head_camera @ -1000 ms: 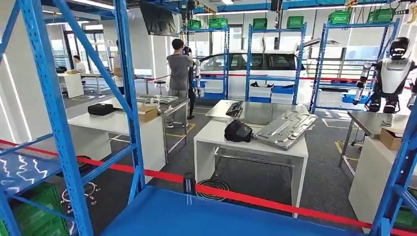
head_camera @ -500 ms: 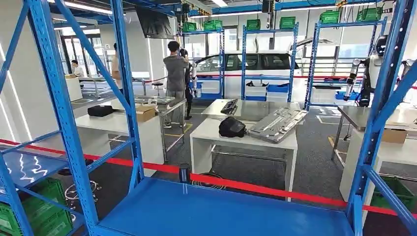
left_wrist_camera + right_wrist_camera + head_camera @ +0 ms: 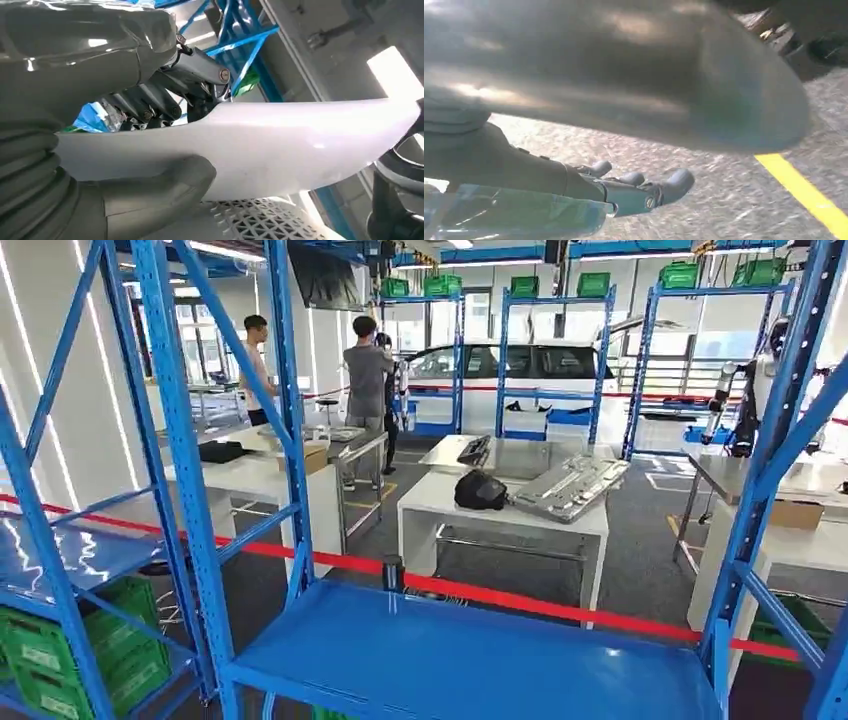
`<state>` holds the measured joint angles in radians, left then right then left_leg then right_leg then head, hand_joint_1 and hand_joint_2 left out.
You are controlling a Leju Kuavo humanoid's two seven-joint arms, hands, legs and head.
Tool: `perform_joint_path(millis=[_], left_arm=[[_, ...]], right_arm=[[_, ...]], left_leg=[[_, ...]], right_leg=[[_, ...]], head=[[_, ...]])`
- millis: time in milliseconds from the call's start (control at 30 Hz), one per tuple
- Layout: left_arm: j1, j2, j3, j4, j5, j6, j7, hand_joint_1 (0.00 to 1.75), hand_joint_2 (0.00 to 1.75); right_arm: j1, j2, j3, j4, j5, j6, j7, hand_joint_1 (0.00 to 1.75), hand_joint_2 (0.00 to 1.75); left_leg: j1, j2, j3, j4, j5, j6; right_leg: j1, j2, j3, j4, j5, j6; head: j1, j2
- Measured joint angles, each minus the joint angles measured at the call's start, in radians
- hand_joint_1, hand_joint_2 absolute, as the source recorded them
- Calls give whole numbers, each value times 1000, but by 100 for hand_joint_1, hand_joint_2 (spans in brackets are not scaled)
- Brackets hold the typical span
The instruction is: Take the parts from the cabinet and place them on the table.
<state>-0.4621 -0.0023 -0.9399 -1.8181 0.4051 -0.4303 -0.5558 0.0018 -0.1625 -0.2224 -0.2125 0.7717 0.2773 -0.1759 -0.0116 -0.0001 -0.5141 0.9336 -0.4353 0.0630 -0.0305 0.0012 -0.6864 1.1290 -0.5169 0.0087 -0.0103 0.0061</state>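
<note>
Since the earlier head frame the near blue rack is shifted against the scene beyond, so the camera is judged to have moved; no thing is seen moved. Ahead, the blue rack [image 3: 470, 655] shows a bare shelf, and beyond the red tape [image 3: 560, 608] a white table [image 3: 500, 515] carries a dark bag [image 3: 480, 490] and a metal panel [image 3: 570, 487].

At the left wrist, a white part [image 3: 280, 145] is clamped by the left hand [image 3: 150, 145], thumb beneath, fingers [image 3: 165, 102] above.

At the right wrist, the right hand [image 3: 599, 187] is seen with fingers extended, loosely apart; whether the blurred grey shape above is held cannot be told.

The grip is best kept firm and the part level while a table edge is approached.
</note>
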Motion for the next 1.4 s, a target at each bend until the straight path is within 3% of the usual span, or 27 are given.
perform_joint_path(millis=[33, 67, 133, 200, 267, 367, 400, 433, 467, 533, 567, 600, 667, 700, 733, 767, 800, 900, 933, 967, 1033, 1100, 1167, 1233, 1267, 1300, 1400], left_arm=[[0, 2, -7, 0, -2, 2, 0, 175, 175], [0, 2, -11, 0, -2, 2, 0, 175, 175], [0, 5, -18, 0, -3, 3, 0, 175, 175], [0, 7, -23, 0, -4, 11, 0, 175, 175], [-3, 9, -29, -8, 7, 26, -1, 175, 175], [-16, 34, -16, -14, 100, 26, -7, 175, 175], [-17, 44, -8, -13, 111, 22, -7, 175, 175], [-18, 50, -1, -14, 118, 19, -9, 175, 175], [-19, 56, 3, -14, 121, 14, -8, 175, 175], [-19, 65, 18, -16, 135, -12, 3, 175, 175], [-17, 69, 28, -16, 138, -32, 3, 175, 175], [-15, 72, 39, -14, 139, -54, 0, 175, 175], [-14, 76, 62, -10, 140, -84, -4, 175, 175], [-14, 76, 74, -8, 140, -95, -5, 175, 175], [-14, 76, 85, -7, 140, -104, -5, 175, 175], [-14, 75, 93, -7, 138, -112, -5, 175, 175], [-13, 73, 105, -7, 136, -119, -3, 175, 175], [-8, 71, 122, -10, 126, -129, 5, 175, 175], [-6, 66, 126, -11, 126, -132, 6, 175, 175], [-6, 63, 128, -11, 126, -132, 7, 175, 175], [6, 58, 136, -13, 117, -136, 19, 175, 175], [21, 56, 141, -14, 110, -143, 29, 175, 175], [30, 55, 146, -14, 104, -144, 36, 175, 175], [32, 52, 151, -15, 103, -144, 36, 175, 175], [32, 49, 154, -16, 103, -144, 36, 175, 175], [33, 48, 155, -19, 103, -145, 37, 175, 175], [35, 48, 158, -21, 101, -145, 37, 175, 175]], right_arm=[[-1, -2, 0, 0, 0, 0, 0, 0, 0], [-1, -3, 0, 0, 0, 0, -1, 0, 0], [0, -3, 0, 0, 0, 0, -1, 0, 0], [-2, -5, 1, 0, 0, 0, -3, 0, 0], [-9, -9, 3, -2, 5, 1, -6, 0, 0], [-11, -10, 10, -3, 18, 3, -11, 0, 0], [-9, -8, 13, -3, 18, 4, -11, 0, 0], [-12, -9, 15, -3, 18, 4, -11, 0, 0], [-13, -11, 16, -4, 18, 4, -13, 0, 0], [-14, -9, 21, -4, 19, 4, -17, 0, 0], [-14, -9, 22, -4, 19, 4, -19, 0, 0], [-14, -9, 23, -4, 19, 4, -22, 0, 0], [-14, -10, 24, -4, 19, 4, -26, 0, 0], [-14, -9, 25, -4, 19, 2, -27, 0, 0], [-15, -9, 26, -4, 19, 0, -28, 0, 0], [-14, -7, 27, -4, 19, -1, -29, 0, 0], [-14, -7, 29, -4, 19, -2, -32, 0, 0], [-15, -5, 30, -4, 18, -3, -37, 0, 0], [-14, -3, 31, -4, 18, -3, -37, 0, 0], [-12, -2, 31, -4, 18, -3, -37, 0, 0], [-11, -3, 31, -4, 14, -6, -39, 0, 0], [-10, -3, 31, -4, 13, -10, -41, 0, 0], [-8, -2, 32, -4, 13, -13, -41, 0, 0], [-9, -4, 32, -4, 13, -15, -42, 0, 0], [-11, -2, 32, -4, 13, -16, -42, 0, 0], [-10, -3, 32, -4, 13, -17, -43, 0, 0], [-8, 0, 32, -4, 12, -17, -43, 0, 0]], left_leg=[[-3, 1, -19, 1, 14, 1], [-5, 3, -36, 3, 26, 0], [-5, 4, -75, 12, 50, -3], [-3, 4, -116, 31, 68, -10], [-8, 4, -148, 62, 77, -22], [-4, 8, -150, 62, 102, -40], [0, 6, -159, 65, 105, -44], [3, 1, -166, 77, 69, -52], [6, -1, -179, 122, 0, -61], [13, -1, -213, 277, -121, -73], [15, 0, -224, 347, -145, -76], [17, 0, -220, 388, -136, -77], [18, -1, -153, 338, -75, -72], [18, -1, -89, 259, -50, -66], [14, -2, -17, 166, -51, -56], [10, -2, 48, 69, -96, -45], [7, -2, 67, 35, -105, -49], [-5, -1, 44, 22, -83, -23], [4, 5, 43, 6, -57, -20], [3, 1, 33, -3, -44, -9], [1, 3, 7, -2, -19, -8], [-2, 5, -12, 1, -1, -8], [-1, 5, -36, 7, 13, -13], [3, 6, -54, 27, 17, -20], [-4, 7, -68, 41, 14, -24], [-4, 7, -73, 45, 17, -30], [-2, 4, -84, 59, 24, -43]], right_leg=[[0, 0, -20, 85, -43, 1], [0, 0, -30, 144, -56, 8], [-1, 0, 4, 161, -8, 34], [-5, -2, 110, 27, 45, 50], [3, 2, 227, -156, -28, 28], [10, 5, 197, -132, -16, 6], [-3, 2, 185, -135, -3, -4], [-1, -2, 176, -134, 8, -11], [-1, -3, 163, -134, 21, -20], [1, -4, 138, -133, 47, -20], [1, -4, 121, -132, 60, -20], [2, -4, 105, -131, 73, -17], [4, -4, 75, -131, 96, -14], [6, -3, 63, -131, 107, -12], [6, -2, 57, -131, 117, -10], [10, -1, 52, -131, 125, -5], [7, -2, 52, -134, 136, 4], [3, -2, 52, -157, 164, 27], [1, -4, 40, -141, 155, 24], [6, -3, 22, -108, 107, 14], [6, -2, -29, 37, 0, 0], [5, -2, -57, 167, -29, 13], [3, -2, -2, 124, 12, 36], [-2, -4, 136, -78, 42, 49], [-1, -4, 187, -153, 14, 43], [5, 7, 174, -131, 25, 27], [4, 6, 163, -135, 24, 9]], head=[[-2, 0], [2, 0], [1, 0], [2, 0], [6, 0], [-2, 0], [1, 0], [-1, -1], [-3, 0], [-7, 0], [-5, 0], [-8, 0], [-8, 0], [-9, 0], [-9, 0], [-9, 0], [-7, 0], [-8, 0], [-8, -1], [-5, -1], [-1, 0], [2, 0], [2, 0], [2, 0], [5, 0], [0, 0], [0, 0]])
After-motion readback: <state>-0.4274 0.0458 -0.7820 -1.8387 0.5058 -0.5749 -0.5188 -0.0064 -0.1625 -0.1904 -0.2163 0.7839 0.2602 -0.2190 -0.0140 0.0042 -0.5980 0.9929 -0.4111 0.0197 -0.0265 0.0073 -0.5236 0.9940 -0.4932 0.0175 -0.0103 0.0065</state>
